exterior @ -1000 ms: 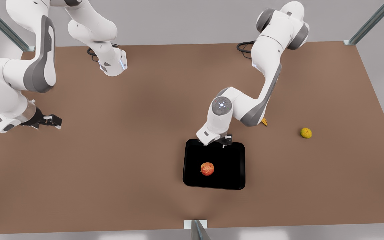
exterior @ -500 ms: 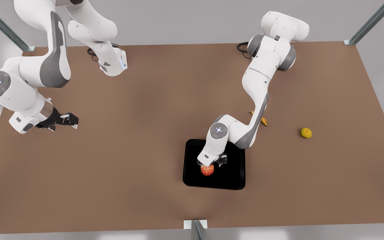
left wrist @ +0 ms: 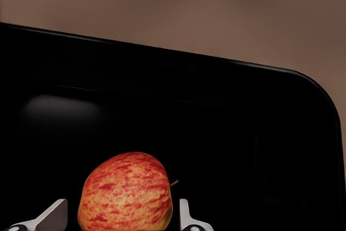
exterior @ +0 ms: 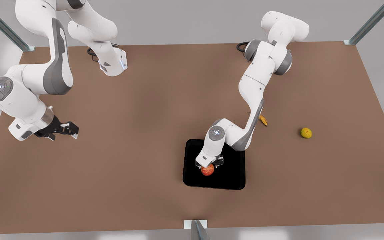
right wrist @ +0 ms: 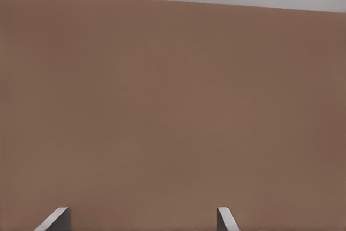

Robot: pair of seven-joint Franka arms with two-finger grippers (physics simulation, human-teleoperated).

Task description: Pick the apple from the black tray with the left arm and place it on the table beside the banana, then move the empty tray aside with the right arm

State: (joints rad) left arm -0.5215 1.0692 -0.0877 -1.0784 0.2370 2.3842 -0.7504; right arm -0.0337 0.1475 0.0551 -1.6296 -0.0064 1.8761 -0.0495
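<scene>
While the apple (exterior: 207, 170) sits on the black tray (exterior: 232, 173), toward the side of it at the front view's left, the left gripper (exterior: 211, 164) hangs directly over the fruit. In the left wrist view the apple (left wrist: 125, 192) lies between the two fingertips (left wrist: 53, 215), with the jaws spread wider than the fruit and a visible gap on one side, so they are not clamped on it. The tray (left wrist: 216, 128) is glossy and rests flat on the brown tabletop (exterior: 128, 133). Behind the left arm's forearm, the banana (exterior: 263, 120) lies on the tabletop, well apart from the tray, and a yellow-green round fruit (exterior: 306, 133) lies farther toward the front view's right. The right gripper (exterior: 66, 129) waits above bare tabletop far off at the front view's left, well apart from the tray; in the right wrist view its fingertips (right wrist: 55, 219) stand wide apart with nothing between them.
</scene>
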